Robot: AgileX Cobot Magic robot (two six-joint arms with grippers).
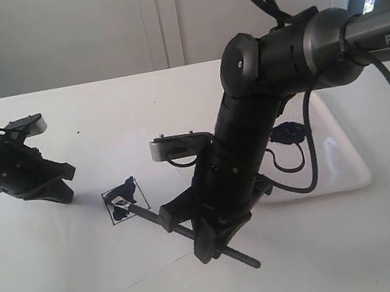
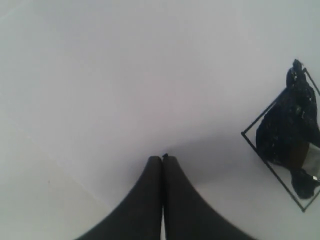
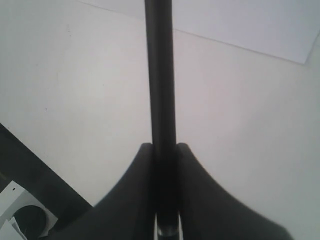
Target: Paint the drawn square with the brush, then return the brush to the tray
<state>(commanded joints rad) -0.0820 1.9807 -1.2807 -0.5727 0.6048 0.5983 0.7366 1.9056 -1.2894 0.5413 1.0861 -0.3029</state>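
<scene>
The drawn square [image 1: 124,199] sits on the white paper, smeared inside with dark paint that spills a little past its outline. The brush [image 1: 146,212] lies slanted, its head resting in the square and its tail [image 1: 253,262] pointing toward the front. My right gripper [image 1: 192,233] is shut on the brush handle [image 3: 160,75], well behind the head. My left gripper [image 1: 64,194] is shut and empty, its fingertips [image 2: 155,161] on the paper left of the square [image 2: 290,140]. The brush's silver ferrule [image 2: 312,160] shows over the paint. The tray [image 1: 352,165] lies behind my right arm.
The paper sheet [image 1: 87,261] covers the left and middle of the white table. A dark paint blob [image 1: 288,132] sits in the tray beside the right arm's cable. The right arm hides part of the tray. A paper edge [image 3: 240,20] shows in the right wrist view.
</scene>
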